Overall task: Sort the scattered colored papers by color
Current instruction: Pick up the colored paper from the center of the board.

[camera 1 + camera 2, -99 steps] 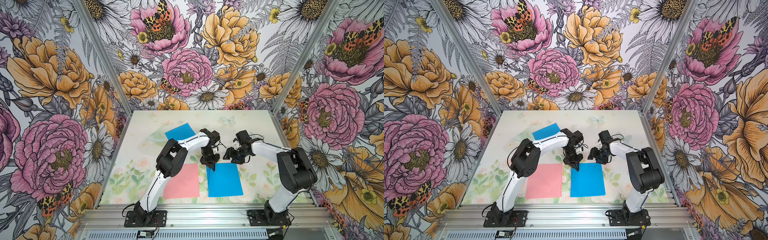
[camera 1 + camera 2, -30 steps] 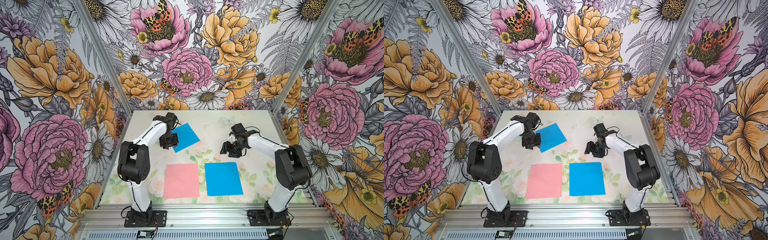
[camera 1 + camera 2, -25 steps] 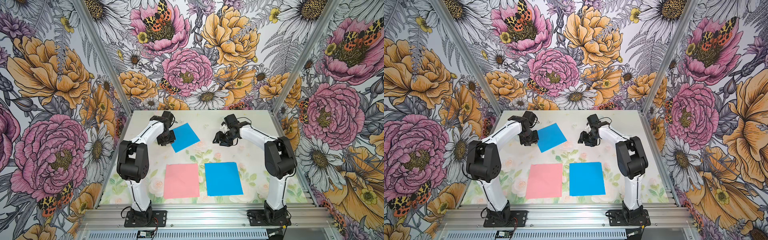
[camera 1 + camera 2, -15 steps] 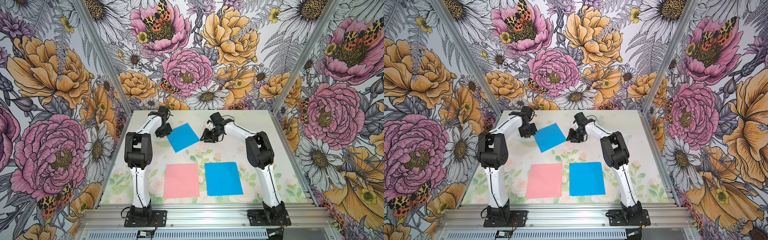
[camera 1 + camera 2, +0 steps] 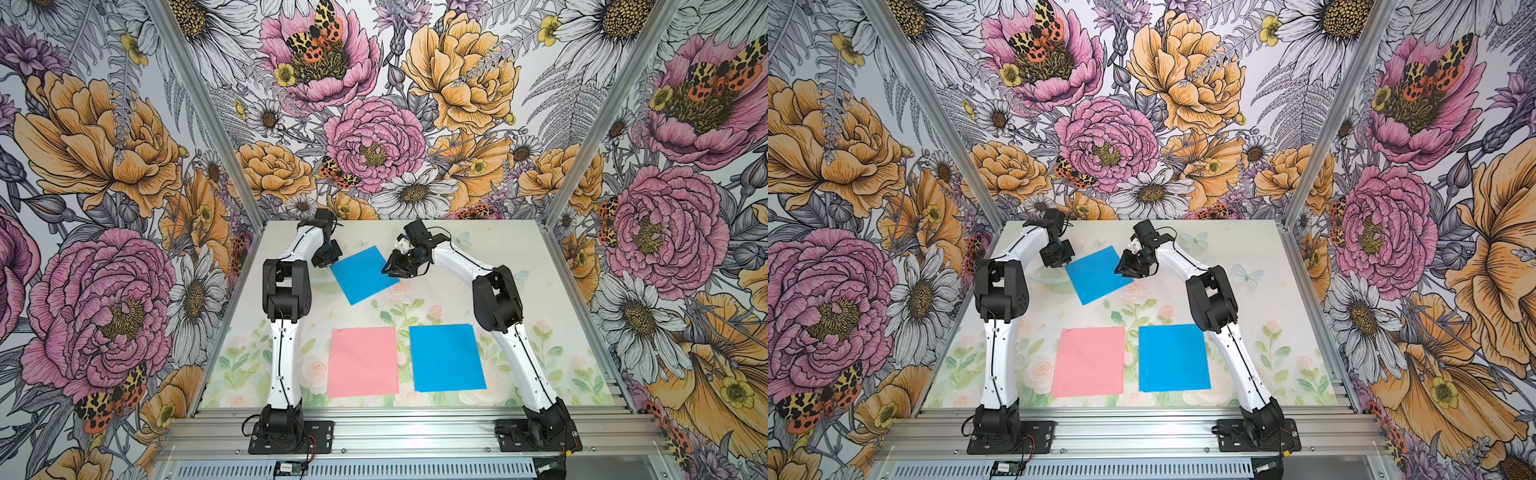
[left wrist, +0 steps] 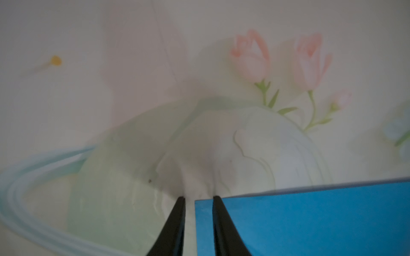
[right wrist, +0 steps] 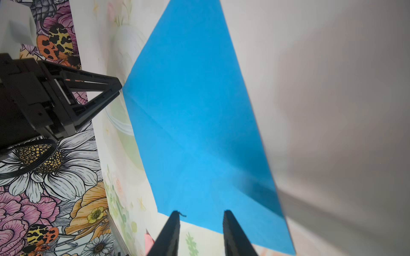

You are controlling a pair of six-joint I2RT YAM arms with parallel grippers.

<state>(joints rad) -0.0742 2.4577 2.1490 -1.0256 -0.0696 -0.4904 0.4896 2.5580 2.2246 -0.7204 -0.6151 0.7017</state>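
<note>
A tilted blue paper (image 5: 363, 274) (image 5: 1098, 274) lies at the far middle of the table. My left gripper (image 5: 329, 262) (image 5: 1064, 262) stands at its left corner and my right gripper (image 5: 390, 271) (image 5: 1123, 270) at its right corner. In the left wrist view the left gripper (image 6: 199, 197) is narrowly open, with the corner of the blue paper (image 6: 310, 221) in the gap. In the right wrist view the right gripper (image 7: 200, 212) is open, straddling the edge of the blue paper (image 7: 195, 110). A pink paper (image 5: 362, 360) and a second blue paper (image 5: 446, 357) lie side by side near the front.
Floral walls enclose the table on the left, back and right. An aluminium rail (image 5: 415, 424) with both arm bases runs along the front. The left gripper (image 7: 119, 87) shows in the right wrist view, touching the sheet's opposite corner.
The right gripper has swung left to the far blue paper's right corner. The left gripper has moved farther back along its left corner. Both pairs of jaws have narrowed.
</note>
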